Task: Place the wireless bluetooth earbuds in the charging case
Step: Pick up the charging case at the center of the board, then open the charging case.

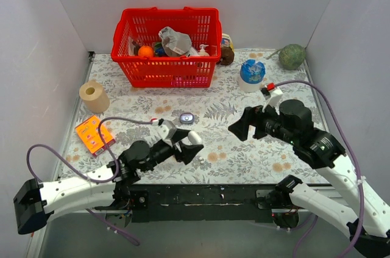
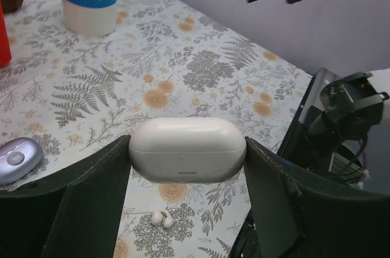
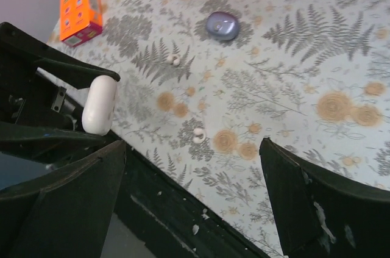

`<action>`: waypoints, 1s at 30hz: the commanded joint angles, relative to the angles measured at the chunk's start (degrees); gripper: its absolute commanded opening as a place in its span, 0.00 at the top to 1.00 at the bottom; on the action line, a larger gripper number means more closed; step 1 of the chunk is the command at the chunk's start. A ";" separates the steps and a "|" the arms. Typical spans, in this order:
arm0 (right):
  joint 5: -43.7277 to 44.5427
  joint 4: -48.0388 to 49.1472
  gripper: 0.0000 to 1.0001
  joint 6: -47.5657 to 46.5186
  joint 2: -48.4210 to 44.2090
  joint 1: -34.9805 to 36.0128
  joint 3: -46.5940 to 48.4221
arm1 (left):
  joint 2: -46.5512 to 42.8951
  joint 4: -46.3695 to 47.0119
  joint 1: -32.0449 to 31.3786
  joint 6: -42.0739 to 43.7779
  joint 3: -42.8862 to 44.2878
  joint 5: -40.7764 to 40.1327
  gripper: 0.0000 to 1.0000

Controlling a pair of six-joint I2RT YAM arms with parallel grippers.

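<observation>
My left gripper (image 1: pixel 187 142) is shut on a closed white rounded charging case (image 2: pixel 187 149), held by its two ends above the table; the case also shows in the right wrist view (image 3: pixel 99 104). One small white earbud (image 2: pixel 163 218) lies on the floral cloth just below the held case and shows in the right wrist view too (image 3: pixel 198 135). A second white earbud (image 3: pixel 175 60) lies farther out on the cloth. My right gripper (image 1: pixel 244 125) is open and empty, hovering above the cloth to the right of the case.
A small lavender rounded object (image 1: pixel 187 118) lies mid-table, behind my left gripper. A red basket (image 1: pixel 166 44) of items stands at the back. A tape roll (image 1: pixel 94 95) and orange box (image 1: pixel 94 135) lie left. A blue-topped container (image 1: pixel 251 74) and green ball (image 1: pixel 292 57) sit back right.
</observation>
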 commanded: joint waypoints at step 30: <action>-1.44 2.35 0.07 -1.13 30.26 19.58 14.32 | -11.23 7.10 -0.54 18.78 -7.03 8.45 1.00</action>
